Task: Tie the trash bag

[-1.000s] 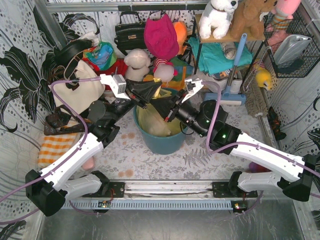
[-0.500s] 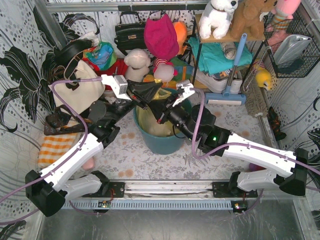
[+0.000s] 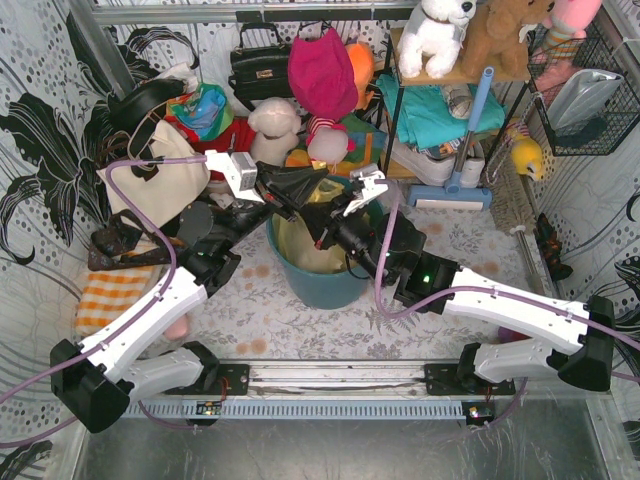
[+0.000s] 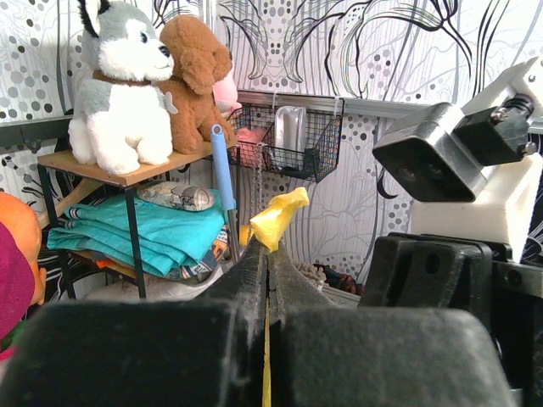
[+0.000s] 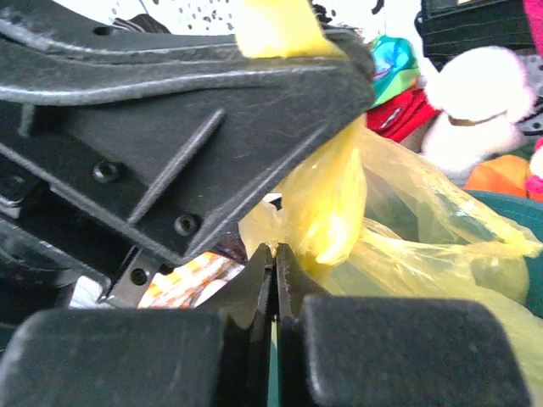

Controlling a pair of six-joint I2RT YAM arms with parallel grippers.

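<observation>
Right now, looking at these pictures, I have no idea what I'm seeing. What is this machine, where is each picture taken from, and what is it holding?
It is a robot with two white arms, the left arm and the right arm, bolted at the table's near edge. One picture looks down from above and behind them; the other two come from a camera on each wrist, looking along that arm's black fingers. On the table stands a teal bin with a yellow trash bag in it; toys and bags crowd the back. The left gripper is shut on a yellow strip of the bag, its end poking past the tips. The right gripper is shut on bag plastic close by.
</observation>
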